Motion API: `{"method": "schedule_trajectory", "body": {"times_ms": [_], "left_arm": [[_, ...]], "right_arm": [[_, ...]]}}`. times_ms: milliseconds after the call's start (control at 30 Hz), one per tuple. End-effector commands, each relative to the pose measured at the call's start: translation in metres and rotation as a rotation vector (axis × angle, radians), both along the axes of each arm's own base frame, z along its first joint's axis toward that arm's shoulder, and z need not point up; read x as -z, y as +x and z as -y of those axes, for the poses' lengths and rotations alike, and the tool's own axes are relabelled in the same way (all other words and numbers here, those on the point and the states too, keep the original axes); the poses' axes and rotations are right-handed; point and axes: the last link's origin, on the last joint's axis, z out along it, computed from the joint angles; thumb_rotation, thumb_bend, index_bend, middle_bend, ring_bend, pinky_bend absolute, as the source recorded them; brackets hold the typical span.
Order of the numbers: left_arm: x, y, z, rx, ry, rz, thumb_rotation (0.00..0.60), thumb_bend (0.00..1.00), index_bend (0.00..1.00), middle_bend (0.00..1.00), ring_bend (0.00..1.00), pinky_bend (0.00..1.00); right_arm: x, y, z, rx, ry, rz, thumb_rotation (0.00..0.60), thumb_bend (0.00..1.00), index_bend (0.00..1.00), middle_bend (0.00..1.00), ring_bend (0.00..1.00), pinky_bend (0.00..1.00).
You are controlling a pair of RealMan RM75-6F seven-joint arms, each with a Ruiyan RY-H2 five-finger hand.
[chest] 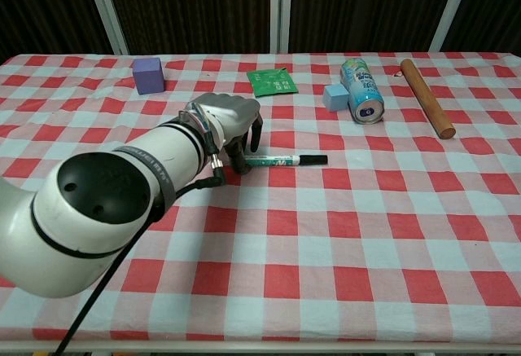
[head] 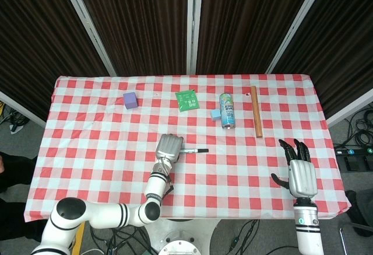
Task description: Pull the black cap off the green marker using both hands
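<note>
Marker (chest: 281, 160) lies mid-table, cap (chest: 314, 159) on, pointing right; my left hand (chest: 232, 120) curls over its bare end, grip unclear; right hand (head: 301, 172), spread and empty, must come for the cap.

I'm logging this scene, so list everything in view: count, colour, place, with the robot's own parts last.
table: one, red-and-white checked cloth, filling the middle of both views.
green marker: one, green and white with a black cap, lying flat at mid-table.
purple block: one, far left.
green packet: one, lying flat at the far centre.
can: one, light blue with print, on its side.
blue block: one, pale blue, just left of the can.
wooden rod: one, brown, far right.
left robot hand: one, silver, fingers curled at the marker's uncapped end.
right robot hand: one, silver and black, fingers spread, near the right edge.
</note>
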Motion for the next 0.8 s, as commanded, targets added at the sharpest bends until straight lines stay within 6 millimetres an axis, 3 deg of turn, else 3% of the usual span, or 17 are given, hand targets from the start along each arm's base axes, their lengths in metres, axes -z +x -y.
{"method": "schedule_trajectory", "body": {"times_ms": [33, 800], "left_arm": [[0.0017, -0.0007, 0.0006, 0.001, -0.002, -0.002, 0.6, 0.32, 0.44, 0.45, 0.38, 0.46], [0.0059, -0.008, -0.0007, 0.017, 0.012, -0.008, 0.6, 0.38, 0.49, 0.49, 0.43, 0.5]], "right_arm": [[-0.0007, -0.0006, 0.0002, 0.001, -0.002, 0.0, 0.6, 0.02, 0.14, 0.21, 0.0, 0.03], [-0.004, -0.0047, 0.001, 0.02, -0.009, 0.007, 0.6, 0.02, 0.14, 0.21, 0.0, 0.03]]}}
